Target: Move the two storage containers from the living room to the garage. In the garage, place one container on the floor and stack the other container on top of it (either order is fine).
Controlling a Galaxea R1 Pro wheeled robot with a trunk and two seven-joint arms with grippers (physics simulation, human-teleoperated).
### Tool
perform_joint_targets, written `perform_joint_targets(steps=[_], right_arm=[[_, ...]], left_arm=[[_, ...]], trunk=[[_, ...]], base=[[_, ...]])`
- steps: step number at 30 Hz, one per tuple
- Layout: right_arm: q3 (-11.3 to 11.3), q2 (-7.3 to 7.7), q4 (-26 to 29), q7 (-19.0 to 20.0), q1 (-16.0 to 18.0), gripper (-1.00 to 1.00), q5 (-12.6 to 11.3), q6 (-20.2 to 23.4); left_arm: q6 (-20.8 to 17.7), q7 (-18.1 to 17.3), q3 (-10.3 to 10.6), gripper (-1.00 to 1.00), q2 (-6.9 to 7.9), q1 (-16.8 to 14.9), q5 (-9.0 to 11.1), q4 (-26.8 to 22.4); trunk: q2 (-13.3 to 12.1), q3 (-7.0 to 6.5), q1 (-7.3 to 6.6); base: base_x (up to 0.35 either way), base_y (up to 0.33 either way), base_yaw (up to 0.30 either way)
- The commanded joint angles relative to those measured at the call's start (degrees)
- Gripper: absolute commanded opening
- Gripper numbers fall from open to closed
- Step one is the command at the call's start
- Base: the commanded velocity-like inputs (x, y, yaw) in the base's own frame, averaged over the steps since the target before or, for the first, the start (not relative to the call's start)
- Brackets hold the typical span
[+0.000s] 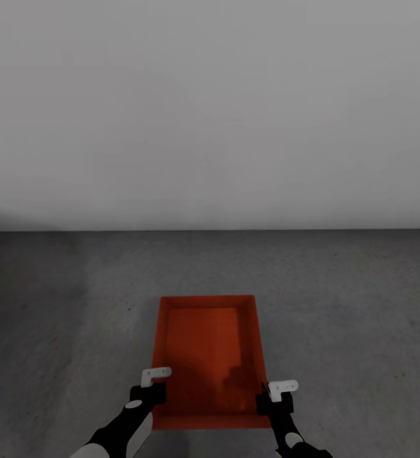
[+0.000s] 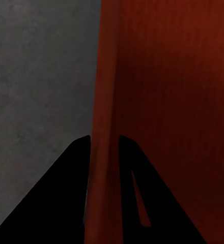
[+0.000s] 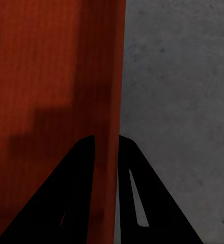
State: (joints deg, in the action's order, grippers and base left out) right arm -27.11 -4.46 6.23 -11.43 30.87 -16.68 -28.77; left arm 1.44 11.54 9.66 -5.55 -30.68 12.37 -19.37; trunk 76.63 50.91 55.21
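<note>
A red-orange box (image 1: 209,356), rectangular and open at the top, sits low in front of me over the dark grey floor (image 1: 350,305). I cannot tell whether its base touches the floor. Its walls are thin and plain, and its flat inside has a fine ribbed grain, with blocky shadows across the near half.

My left gripper (image 1: 154,387) is clamped on the box's left wall near the close corner. In the left wrist view that wall (image 2: 103,127) runs as a thin red strip between the two dark fingers (image 2: 61,193), one on each side. My right gripper (image 1: 275,395) pinches the right wall the same way near the other close corner. In the right wrist view that wall (image 3: 114,101) passes between its black fingers (image 3: 76,198).

The floor is rough and mottled like concrete, with small dark specks. It spreads open on both sides of the box and beyond its far edge. Further off stands a plain, smooth, light grey wall (image 1: 210,108), meeting the floor in a straight line well apart from the box.
</note>
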Motion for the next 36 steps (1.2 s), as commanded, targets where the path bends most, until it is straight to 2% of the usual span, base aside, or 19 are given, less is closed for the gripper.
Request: perform_joint_targets(steps=[1, 13, 21, 30, 36], right_arm=[[2.15, -0.02, 0.89, -2.85, 0.07, -1.0, -0.81, -0.5], [2.15, -0.02, 0.89, -2.82, 0.07, -1.0, -0.81, -0.5], [2.15, -0.02, 0.89, -2.83, 0.07, -1.0, -0.81, -0.5], [2.15, -0.02, 0.89, -2.83, 0.07, -1.0, -0.81, -0.5], [2.15, 0.03, 0.89, -2.81, 0.07, -1.0, -0.81, -0.5]], left_arm=[[0.14, 1.47, 0.1, -1.0, 0.01, 0.01, 0.64, 2.06], [0.14, 1.47, 0.1, -1.0, 0.01, 0.01, 0.64, 2.06], [0.14, 1.47, 0.1, -1.0, 0.01, 0.01, 0.64, 2.06], [0.14, 1.47, 0.1, -1.0, 0.01, 0.01, 0.64, 2.06], [0.14, 1.47, 0.1, -1.0, 0.01, 0.01, 0.64, 2.06]], trunk=[[0.43, 0.21, 0.22], [0.83, 0.39, 0.44], [4.04, 1.83, 2.2], [4.04, 1.83, 2.2], [6.05, 2.73, 3.3]], base=[[0.0, 0.0, 0.0], [0.0, 0.0, 0.0], [0.0, 0.0, 0.0], [0.0, 0.0, 0.0], [0.0, 0.0, 0.0]])
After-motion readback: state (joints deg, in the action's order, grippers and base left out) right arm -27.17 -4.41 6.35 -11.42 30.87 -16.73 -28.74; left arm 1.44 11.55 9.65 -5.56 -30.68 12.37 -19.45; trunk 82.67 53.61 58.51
